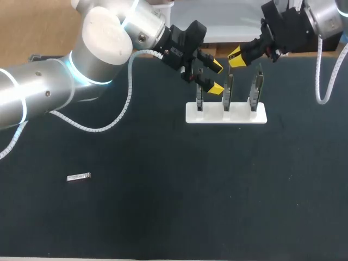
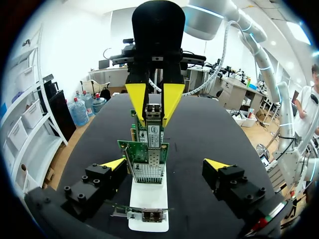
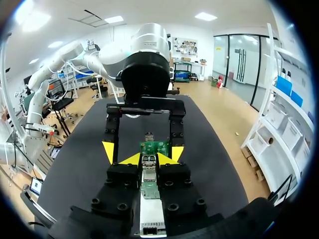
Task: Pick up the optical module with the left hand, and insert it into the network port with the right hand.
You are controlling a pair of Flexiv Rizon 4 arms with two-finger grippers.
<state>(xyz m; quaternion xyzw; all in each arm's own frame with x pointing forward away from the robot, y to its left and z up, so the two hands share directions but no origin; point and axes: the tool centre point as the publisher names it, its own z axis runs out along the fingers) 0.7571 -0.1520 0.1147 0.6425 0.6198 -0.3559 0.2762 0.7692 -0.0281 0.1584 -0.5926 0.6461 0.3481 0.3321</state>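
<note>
A white stand holds three upright green network cards. My right gripper hangs just above them, shut on a small silver optical module. In the left wrist view that module sits between the right gripper's yellow fingertips, at the top of a far card. Whether it sits in the port is hidden. My left gripper stands open beside the stand, its fingers wide on either side of a nearer card, touching nothing. A second module lies on the mat at the front left.
The black mat covers the table. My left arm stretches across the back left, with its white cable sagging onto the mat. Another white cable hangs from the right arm at the back right.
</note>
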